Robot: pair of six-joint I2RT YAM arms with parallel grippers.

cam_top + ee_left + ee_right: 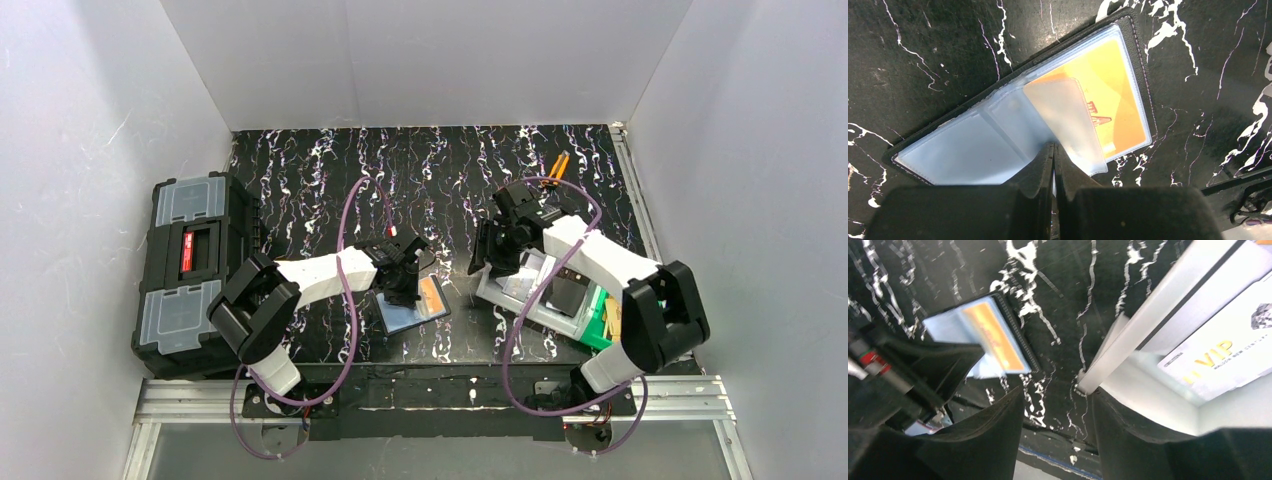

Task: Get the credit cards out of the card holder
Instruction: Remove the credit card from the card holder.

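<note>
Where the card holder (pixel 412 308) lies: lower centre, top view, open.
Orange card (pixel 1108 95): in its right-hand pocket.
Silvery card (pixel 1218 355): in the grey bin (pixel 1138 315).
Left gripper (pixel 1053 150): pressed together — tips on the holder.
Right gripper (pixel 1057 392): spread, astride the bin's rim.

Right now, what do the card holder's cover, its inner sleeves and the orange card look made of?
The card holder cover: black leather or leatherette, matte, stitched along the rim. The inner sleeves: clear soft plastic, glossy, with glare and seams. The orange card: likely rigid plastic, smooth, printed; seen only through a sleeve.
</note>
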